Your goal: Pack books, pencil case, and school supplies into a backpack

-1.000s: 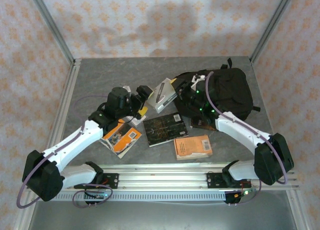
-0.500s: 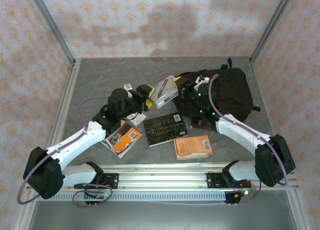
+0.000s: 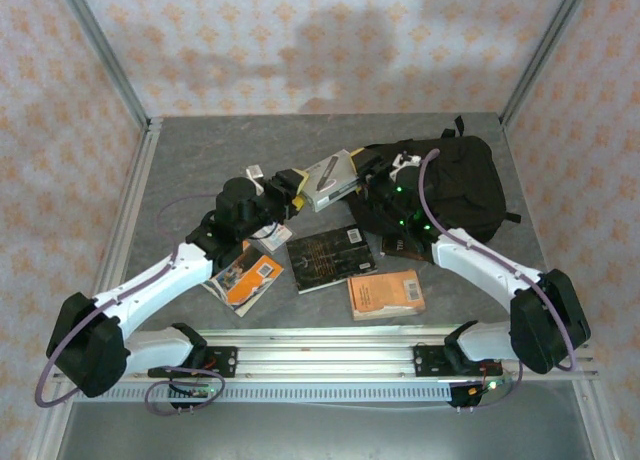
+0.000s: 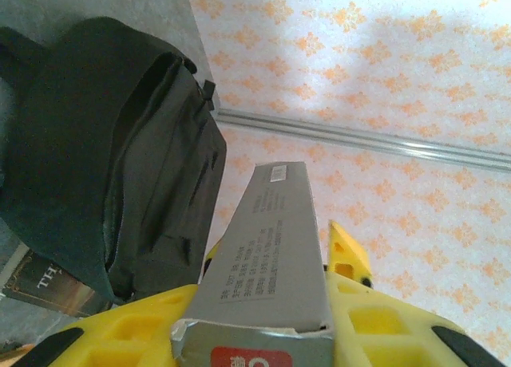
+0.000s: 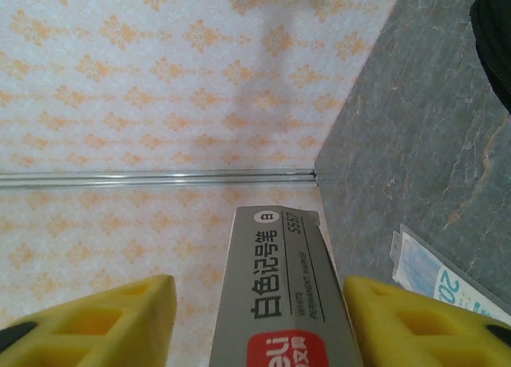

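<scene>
A grey, stone-patterned table (image 3: 200,160) sits inside a metal frame, with orange-flowered wallpaper behind it.

Nearest the arm bases, three of the books lie flat in a loose row. The small plain orange book (image 3: 386,294) is on the right, the black-covered book (image 3: 330,257) in the middle and the orange-and-white picture book (image 3: 245,273) on the left. The left arm covers the far corner of the picture book. A dark brown book (image 4: 36,283) shows only a strip with pale letters in the left wrist view, tucked against the backpack.

Further back, the grey pen box (image 3: 330,177) is off the table, bridging the two grippers. The left gripper (image 3: 292,185) has one end clamped, and its wrist view shows yellow fingers (image 4: 351,335) tight against the box's sides. The right gripper (image 3: 368,170) straddles the other end with its jaws wide. In its wrist view there is a clear gap on one side, while the other finger (image 5: 399,319) is very close to the box; I cannot tell whether they touch. A blue-and-white packet (image 5: 447,283) lies on the table there, cut off by the picture's edge.

Farthest right, the black backpack (image 3: 465,185) slumps on its side, right next to the near row of books. Its folds are too dark to make out an opening or anything inside it.
</scene>
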`<action>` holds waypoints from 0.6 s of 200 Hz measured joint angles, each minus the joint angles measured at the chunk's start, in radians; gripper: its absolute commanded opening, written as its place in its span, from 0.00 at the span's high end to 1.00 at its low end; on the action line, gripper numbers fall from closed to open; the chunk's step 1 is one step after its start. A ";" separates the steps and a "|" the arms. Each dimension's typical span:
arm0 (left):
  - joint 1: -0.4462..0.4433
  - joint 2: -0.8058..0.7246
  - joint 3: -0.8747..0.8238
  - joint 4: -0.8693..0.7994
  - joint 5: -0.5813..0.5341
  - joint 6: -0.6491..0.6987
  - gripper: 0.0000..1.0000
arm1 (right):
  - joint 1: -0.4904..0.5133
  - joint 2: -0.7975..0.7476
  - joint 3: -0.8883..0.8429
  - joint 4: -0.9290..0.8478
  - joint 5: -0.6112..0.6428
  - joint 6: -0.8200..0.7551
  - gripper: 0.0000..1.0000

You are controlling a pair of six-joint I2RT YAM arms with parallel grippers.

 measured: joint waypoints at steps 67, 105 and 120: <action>0.023 -0.198 -0.011 -0.215 -0.156 0.133 0.64 | -0.029 -0.074 0.104 -0.444 0.148 -0.274 0.27; 0.047 -0.256 -0.003 -0.406 -0.246 0.248 0.66 | -0.063 0.101 0.432 -0.758 0.211 -0.566 0.29; 0.050 -0.269 -0.003 -0.467 -0.270 0.286 0.66 | -0.063 0.209 0.560 -0.845 0.216 -0.675 0.23</action>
